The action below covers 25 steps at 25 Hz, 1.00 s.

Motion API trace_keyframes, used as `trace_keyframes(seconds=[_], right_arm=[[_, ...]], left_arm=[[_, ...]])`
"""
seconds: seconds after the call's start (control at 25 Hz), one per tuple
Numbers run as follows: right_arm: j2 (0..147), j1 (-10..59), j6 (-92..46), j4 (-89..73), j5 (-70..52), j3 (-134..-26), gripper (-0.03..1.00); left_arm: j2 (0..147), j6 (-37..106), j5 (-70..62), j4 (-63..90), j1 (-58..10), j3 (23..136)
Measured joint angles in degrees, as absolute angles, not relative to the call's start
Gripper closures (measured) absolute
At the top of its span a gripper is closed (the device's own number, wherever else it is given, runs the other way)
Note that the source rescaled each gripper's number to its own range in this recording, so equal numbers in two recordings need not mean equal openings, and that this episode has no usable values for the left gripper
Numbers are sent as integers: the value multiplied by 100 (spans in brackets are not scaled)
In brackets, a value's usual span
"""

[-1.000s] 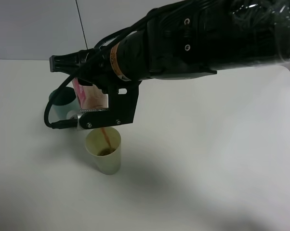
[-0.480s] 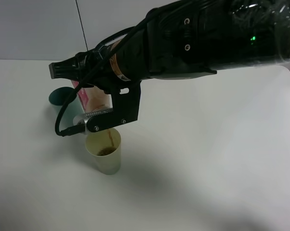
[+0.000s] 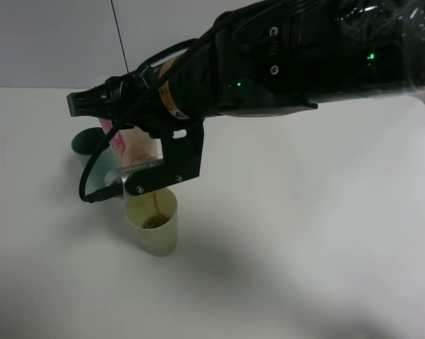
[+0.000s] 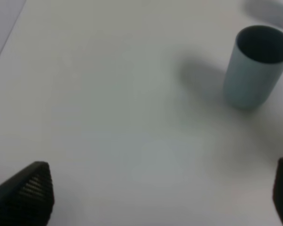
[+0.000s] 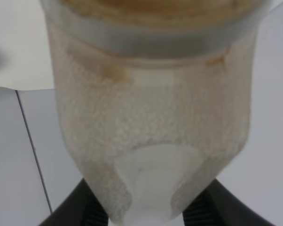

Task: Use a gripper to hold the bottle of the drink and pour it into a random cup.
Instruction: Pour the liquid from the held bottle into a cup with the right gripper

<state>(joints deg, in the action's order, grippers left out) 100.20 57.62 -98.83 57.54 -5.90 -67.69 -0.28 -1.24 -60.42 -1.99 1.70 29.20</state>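
Right gripper [image 3: 119,104]: jaws clamped on the bottle [image 3: 131,145].
Bottle: held tipped over the cup [image 3: 153,229]; brown drink [image 3: 156,205] ran in.
Cup: stood on bench [image 3: 304,247] near teal cup [image 3: 84,143].
Left gripper [image 4: 155,195]: jaws stood apart, empty.

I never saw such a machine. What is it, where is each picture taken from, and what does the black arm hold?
It is a robot with two arms, each ending in a pincer. The wide picture comes from a high camera: the right pincer holds a tilted bottle over a yellow-green cup, and a brown stream falls in. A teal cup stands behind on the white table. The other cameras sit on the wrists: one shows the left pincer, open and empty; the other shows the bottle close up between black fingers.
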Motion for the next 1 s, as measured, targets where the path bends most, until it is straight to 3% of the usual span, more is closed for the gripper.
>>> trace_keyframes(seconds=[1.0], right_arm=[[10020, 5762, -10647, 5754, -266, -6769, 97]], left_arm=[[-28, -124, -6042, -199, 170, 2920]])
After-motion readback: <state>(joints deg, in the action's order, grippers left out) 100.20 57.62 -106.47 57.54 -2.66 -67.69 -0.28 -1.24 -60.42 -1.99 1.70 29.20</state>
